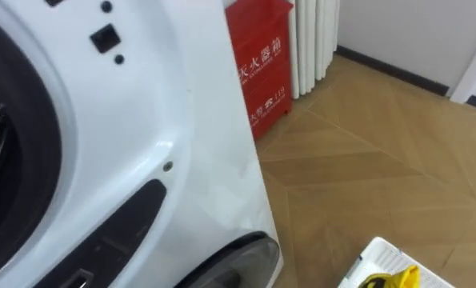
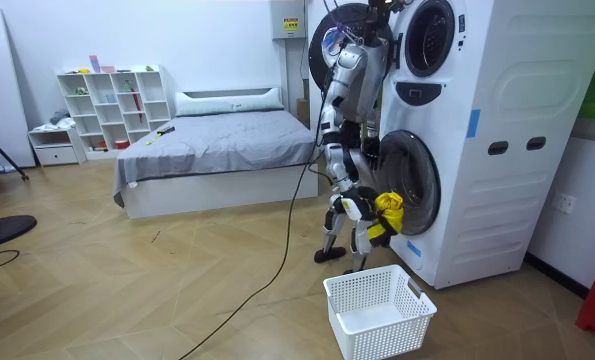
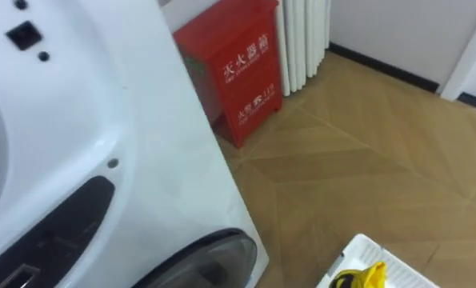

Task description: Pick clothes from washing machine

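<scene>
Low at the robot's front, the right hand [image 2: 369, 207] has a yellow garment [image 2: 389, 205] bunched against it at 3 o'clock. How tightly that hand is closed on the cloth cannot be told from the room view. The garment hangs clear of the floor, just beside the stacked washing machine [image 2: 497, 150]. A white basket [image 2: 357, 335] stands on the wood floor at 6 o'clock from it. In the eye views the garment shows at 5 o'clock over the basket, with a red cabinet [image 1: 258, 64] at 12 o'clock and a white radiator [image 1: 314, 40] beside it.
</scene>
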Tool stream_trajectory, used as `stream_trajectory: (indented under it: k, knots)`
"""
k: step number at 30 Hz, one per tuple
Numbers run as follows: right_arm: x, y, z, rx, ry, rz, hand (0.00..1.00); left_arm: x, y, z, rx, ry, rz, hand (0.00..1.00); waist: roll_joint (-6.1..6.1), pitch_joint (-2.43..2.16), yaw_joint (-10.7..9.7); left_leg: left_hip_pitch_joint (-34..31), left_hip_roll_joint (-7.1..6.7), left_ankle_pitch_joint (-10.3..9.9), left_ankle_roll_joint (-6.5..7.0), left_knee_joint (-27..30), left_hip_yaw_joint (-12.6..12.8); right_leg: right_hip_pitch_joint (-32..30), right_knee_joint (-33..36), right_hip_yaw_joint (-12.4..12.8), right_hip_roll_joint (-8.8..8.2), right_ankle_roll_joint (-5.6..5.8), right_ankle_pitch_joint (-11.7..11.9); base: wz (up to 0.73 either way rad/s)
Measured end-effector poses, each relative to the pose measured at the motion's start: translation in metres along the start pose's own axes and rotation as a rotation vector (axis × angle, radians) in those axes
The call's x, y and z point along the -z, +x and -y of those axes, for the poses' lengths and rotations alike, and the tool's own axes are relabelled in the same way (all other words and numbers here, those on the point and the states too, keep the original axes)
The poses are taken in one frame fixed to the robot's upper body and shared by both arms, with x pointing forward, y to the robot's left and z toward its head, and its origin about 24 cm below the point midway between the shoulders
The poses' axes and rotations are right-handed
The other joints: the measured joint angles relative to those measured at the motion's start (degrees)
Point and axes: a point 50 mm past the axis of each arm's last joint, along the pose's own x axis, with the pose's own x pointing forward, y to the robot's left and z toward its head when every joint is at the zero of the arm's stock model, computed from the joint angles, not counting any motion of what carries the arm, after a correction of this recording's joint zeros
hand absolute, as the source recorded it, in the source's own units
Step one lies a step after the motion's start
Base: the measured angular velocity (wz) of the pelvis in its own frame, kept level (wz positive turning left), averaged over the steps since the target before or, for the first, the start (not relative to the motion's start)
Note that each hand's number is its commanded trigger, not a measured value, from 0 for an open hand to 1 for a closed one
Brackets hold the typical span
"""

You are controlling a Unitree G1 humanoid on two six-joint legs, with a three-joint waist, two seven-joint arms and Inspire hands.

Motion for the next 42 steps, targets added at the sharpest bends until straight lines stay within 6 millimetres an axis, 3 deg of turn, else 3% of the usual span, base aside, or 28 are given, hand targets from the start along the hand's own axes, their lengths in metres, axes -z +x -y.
stream_trajectory:
  k: [5, 13, 19, 25, 26, 27, 28, 29, 36, 42]
  knots:
    - [-0.002, 0.001, 0.000, 0.004, -0.001, 0.004, 1.00, -0.003, 0.001, 0.005, 0.020, -0.012, 0.008, 0.00, -0.43, 0.28, -1.3, -0.1, -0.75, -0.2, 0.30, 0.4, 2.2, -1.7, 1.7, 2.1, 0.62, 0.34, -0.3, -0.21]
    - [-0.014, 0.001, 0.009, 0.086, -0.025, 0.032, 1.00, -0.009, 0.003, 0.008, 0.042, -0.043, 0.014, 0.00, -0.24, 0.14, -1.7, -1.0, -1.41, -0.5, 0.68, 0.1, 3.9, -3.3, 2.6, 4.2, 1.07, 0.98, -0.1, -0.13]
    - [-0.029, 0.005, 0.004, 0.109, -0.051, 0.085, 1.00, -0.009, 0.004, 0.012, 0.054, -0.071, 0.017, 0.00, -0.39, 0.24, -2.0, -1.5, -2.22, -0.7, 1.12, 0.2, 4.8, -4.6, 3.8, 5.8, 1.36, 1.51, -0.1, -0.11]
    - [-0.052, 0.006, -0.003, 0.098, -0.085, 0.172, 1.00, -0.006, 0.004, 0.013, 0.057, -0.118, 0.029, 0.00, -0.04, -0.02, -2.6, -2.9, -2.43, -1.0, 1.51, 0.9, 5.4, -6.0, 4.4, 6.7, 1.37, 1.96, -0.1, -0.05]
    - [-0.056, 0.007, -0.004, 0.099, -0.088, 0.182, 0.95, -0.005, 0.004, 0.013, 0.058, -0.126, 0.033, 0.00, -0.03, -0.03, -2.6, -3.0, -2.43, -1.1, 1.52, 1.0, 5.4, -6.0, 4.4, 6.7, 1.36, 1.98, -0.1, 0.00]
    - [-0.058, 0.008, -0.005, 0.102, -0.089, 0.190, 0.77, -0.005, 0.004, 0.013, 0.058, -0.132, 0.035, 0.00, -0.01, -0.05, -2.6, -3.0, -2.43, -1.1, 1.52, 1.0, 5.3, -6.0, 4.4, 6.7, 1.35, 1.99, -0.1, 0.00]
    - [-0.059, 0.008, -0.005, 0.104, -0.090, 0.193, 0.43, -0.006, 0.004, 0.013, 0.058, -0.133, 0.036, 0.00, 0.00, -0.05, -2.6, -3.0, -2.43, -1.1, 1.52, 1.0, 5.3, -6.0, 4.4, 6.7, 1.35, 1.99, -0.1, 0.00]
    - [-0.059, 0.008, -0.005, 0.104, -0.090, 0.195, 0.00, -0.006, 0.004, 0.013, 0.058, -0.134, 0.036, 0.00, 0.01, -0.06, -2.6, -3.0, -2.42, -1.1, 1.52, 1.0, 5.3, -6.0, 4.4, 6.6, 1.34, 1.99, -0.1, 0.00]
    - [-0.063, 0.010, -0.008, 0.104, -0.089, 0.206, 0.00, -0.006, 0.004, 0.013, 0.061, -0.134, 0.037, 0.00, 0.18, -0.30, -2.5, -3.0, -2.31, -1.0, 1.53, 1.1, 4.6, -5.7, 4.3, 6.1, 1.07, 1.98, -0.1, 0.04]
    - [-0.076, 0.012, -0.018, 0.079, -0.104, 0.256, 0.00, -0.007, 0.004, 0.013, 0.059, -0.137, 0.041, 0.00, 0.01, -0.22, -2.4, -3.1, -2.26, -1.0, 1.53, 1.2, 4.3, -5.7, 4.3, 5.7, 0.84, 1.96, -0.1, 0.02]
